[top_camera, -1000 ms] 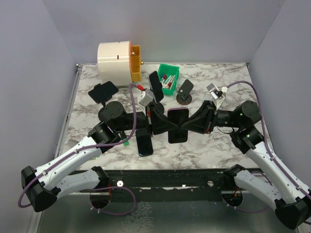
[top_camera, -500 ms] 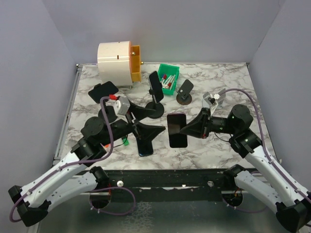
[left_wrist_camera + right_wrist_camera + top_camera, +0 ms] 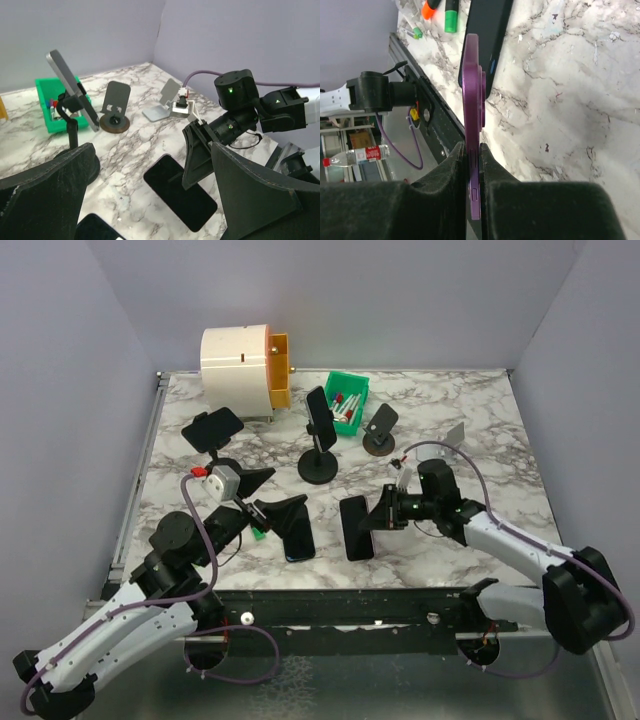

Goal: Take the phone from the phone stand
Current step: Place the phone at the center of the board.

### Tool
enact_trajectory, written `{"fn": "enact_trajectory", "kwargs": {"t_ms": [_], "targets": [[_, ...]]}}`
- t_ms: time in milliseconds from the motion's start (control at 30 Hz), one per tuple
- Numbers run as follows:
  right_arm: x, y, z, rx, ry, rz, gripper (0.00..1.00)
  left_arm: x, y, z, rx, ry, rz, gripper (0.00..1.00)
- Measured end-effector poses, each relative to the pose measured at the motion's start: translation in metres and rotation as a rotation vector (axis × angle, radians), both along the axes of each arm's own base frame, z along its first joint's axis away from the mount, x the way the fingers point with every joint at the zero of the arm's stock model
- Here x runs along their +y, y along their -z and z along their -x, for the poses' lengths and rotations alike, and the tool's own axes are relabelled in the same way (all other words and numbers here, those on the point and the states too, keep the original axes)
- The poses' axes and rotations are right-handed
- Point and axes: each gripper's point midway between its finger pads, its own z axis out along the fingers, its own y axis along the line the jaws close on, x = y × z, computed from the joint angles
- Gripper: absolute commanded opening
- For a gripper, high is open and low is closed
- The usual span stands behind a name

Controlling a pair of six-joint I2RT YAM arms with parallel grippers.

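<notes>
Lower the purple phone [image 3: 472,95], clamped edgewise in the right hand [image 3: 472,150], flat onto the tabletop [image 3: 450,410] before letting go. Hold the spread, empty left hand [image 3: 268,495] clear.

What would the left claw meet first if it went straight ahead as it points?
Possibly the purple phone held by the right claw; height is unclear, so the left claw might pass above.
</notes>
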Motion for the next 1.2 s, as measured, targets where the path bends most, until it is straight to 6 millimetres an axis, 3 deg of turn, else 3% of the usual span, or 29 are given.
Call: {"fn": "enact_trajectory", "kwargs": {"t_ms": [133, 467, 733, 1200], "targets": [[0.012, 0.016, -0.008, 0.025, -0.008, 0.003, 0.00, 0.004, 0.019, -0.002, 0.021, -0.022, -0.028, 0.99], [0.032, 0.069, -0.029, 0.122, 0.027, 0.015, 0.00, 0.008, 0.019, 0.000, 0.013, -0.029, -0.036, 0.99], [0.049, 0.074, -0.043, 0.147, 0.060, -0.039, 0.00, 0.009, 0.019, 0.000, 0.010, -0.030, -0.038, 0.99], [0.074, 0.080, -0.042, 0.197, 0.067, -0.074, 0.00, 0.008, 0.019, 0.001, 0.009, -0.026, -0.039, 0.99]]}}
